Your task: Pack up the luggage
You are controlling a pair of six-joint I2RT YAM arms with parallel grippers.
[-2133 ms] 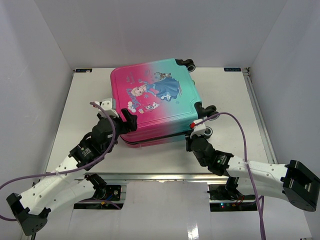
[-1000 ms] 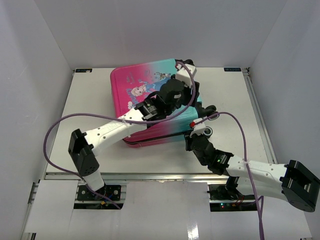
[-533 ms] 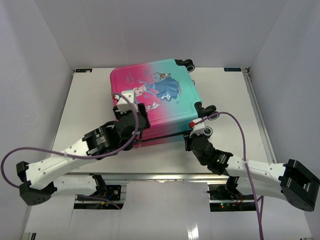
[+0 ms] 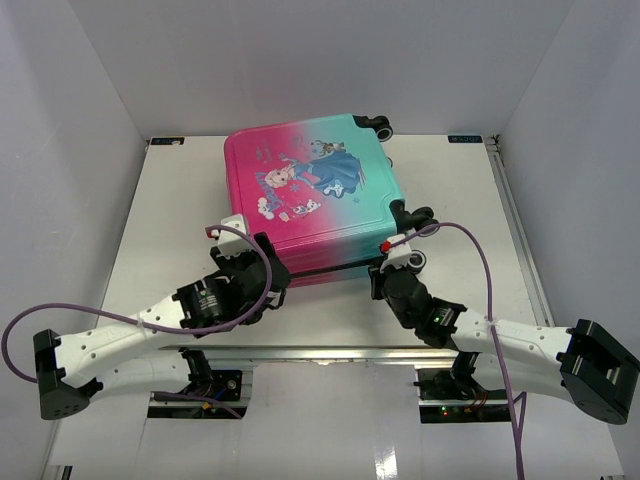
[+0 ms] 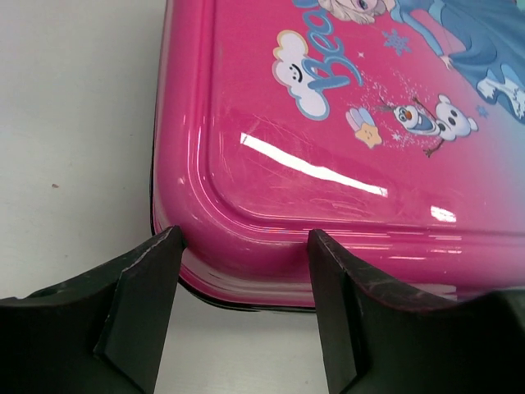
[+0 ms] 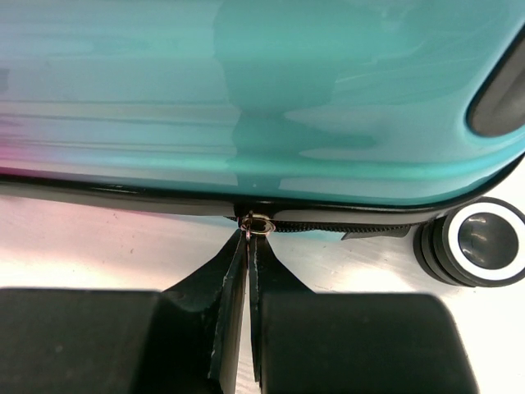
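Left gripper [image 5: 242,238] open at the pink corner of the luggage [image 4: 312,195]; right gripper [image 6: 248,238] closed, seemingly pinching its zip pull [image 6: 258,222]

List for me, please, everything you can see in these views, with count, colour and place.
luggage: one, pink-to-teal with cartoon print, lying flat with the printed side up, mid-table
wheels: three visible, black, at the luggage's teal end
zipper pull: one, metal, on the black seam of the near teal side
table: one, white, under everything
cables: two, purple, one along each arm
left gripper: one, black, open, astride the luggage's near pink corner
right gripper: one, black, shut on the zipper pull
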